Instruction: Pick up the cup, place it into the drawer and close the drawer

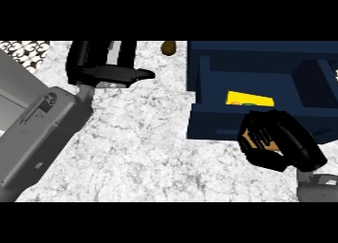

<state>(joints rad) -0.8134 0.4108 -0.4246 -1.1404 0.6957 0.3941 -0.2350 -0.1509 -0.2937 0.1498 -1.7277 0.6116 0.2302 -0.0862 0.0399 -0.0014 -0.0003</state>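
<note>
A dark blue drawer [221,126] stands open at the upper right of the speckled counter. Inside it, against the front wall, lies a yellow cup [249,98], partly hidden by that wall. My right hand [280,142] is at the outside of the drawer's front wall, just below the cup, with its fingers curled and the drawer's handle visible between them. Up at the top left my left hand [105,66] rests with its fingers straight, far from the drawer and holding nothing.
A small brown object [169,47] lies at the counter's far edge, left of the drawer. My grey left forearm [42,128] crosses the left side, with a grey panel [4,90] beyond it. Bare counter [144,142] lies between forearm and drawer.
</note>
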